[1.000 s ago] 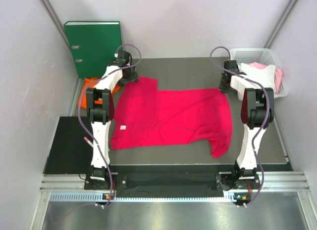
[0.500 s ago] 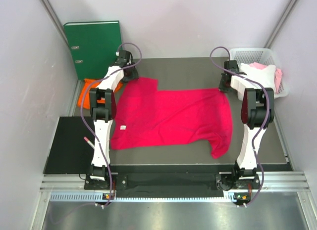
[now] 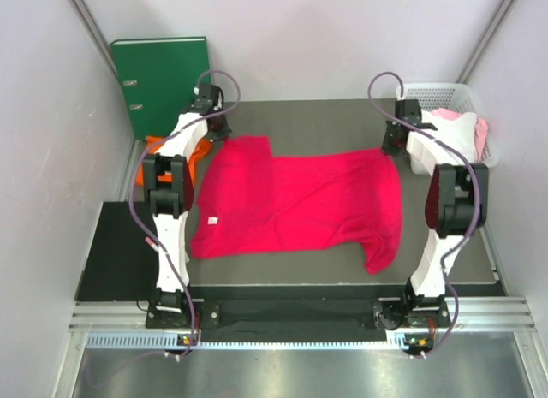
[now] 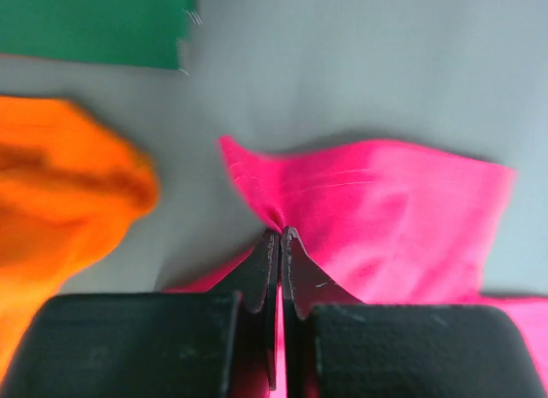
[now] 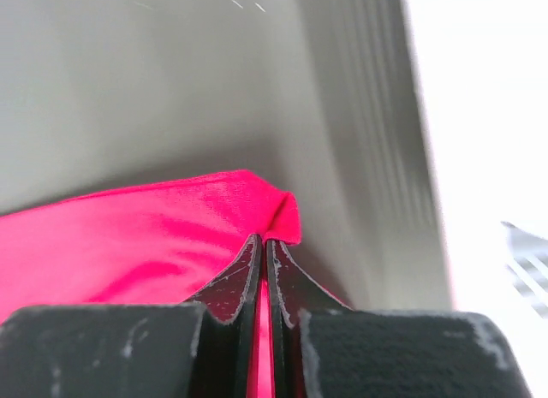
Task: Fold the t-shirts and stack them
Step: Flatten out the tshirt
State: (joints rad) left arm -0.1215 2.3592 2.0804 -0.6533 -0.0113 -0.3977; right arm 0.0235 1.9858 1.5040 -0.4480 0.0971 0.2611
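Lying mostly flat and lightly creased, the crimson-pink shirt (image 3: 300,201) is being pinched at its far corners, with the jaws of the left gripper (image 4: 280,233) and the right gripper (image 5: 262,240) squeezed together on its cloth.

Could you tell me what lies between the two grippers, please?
The pink shirt, far corners pinched by left gripper and right gripper, in the top view.

Nothing is legible: the white neck label (image 3: 212,218) on the crimson-pink t-shirt (image 3: 300,201), toward the table's left edge, is too small.
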